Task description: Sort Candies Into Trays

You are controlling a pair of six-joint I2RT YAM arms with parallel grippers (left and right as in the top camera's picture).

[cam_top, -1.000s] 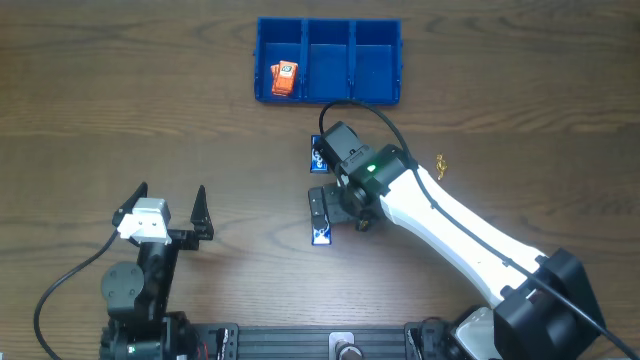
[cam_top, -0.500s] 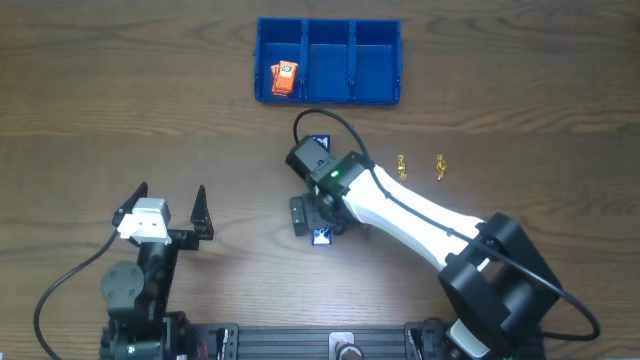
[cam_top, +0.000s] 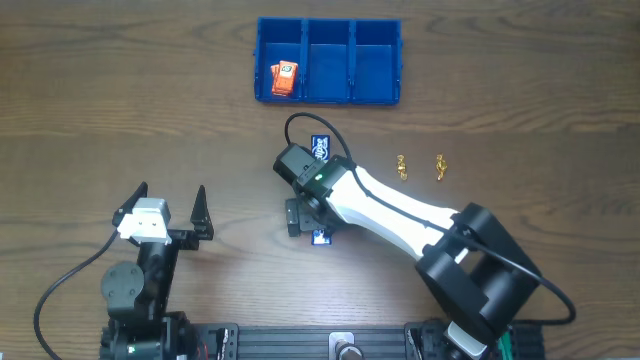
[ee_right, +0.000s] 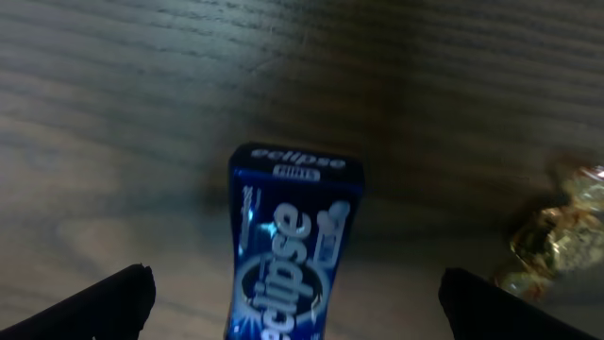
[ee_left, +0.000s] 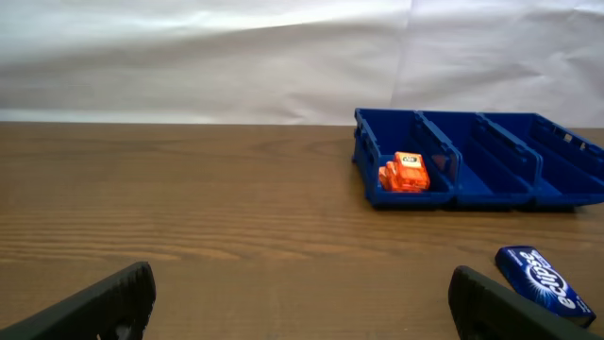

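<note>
- The right pincer (ee_right: 293,283) hangs spread wide and holds nothing. A blue mint pack (ee_right: 291,247) lies flat on the desk (ee_right: 142,94), under the gap between its fingers.
- The pack's long axis runs crosswise to the line joining the two fingers. I judge a plain descent would let them close on its narrow sides with no wrist turn.
- This pack lies well apart from the blue tray (cam_top: 328,98), on the side toward the arm bases. A second blue pack (cam_top: 320,148) lies nearer the tray.
- The tray's left compartment holds an orange candy (cam_top: 285,80).
- Two gold candies (cam_top: 401,167) lie off the tray's right end.
- The left pincer (cam_top: 170,210), also wide and holding nothing, sits far from the tray. The right arm is clearly nearer.
</note>
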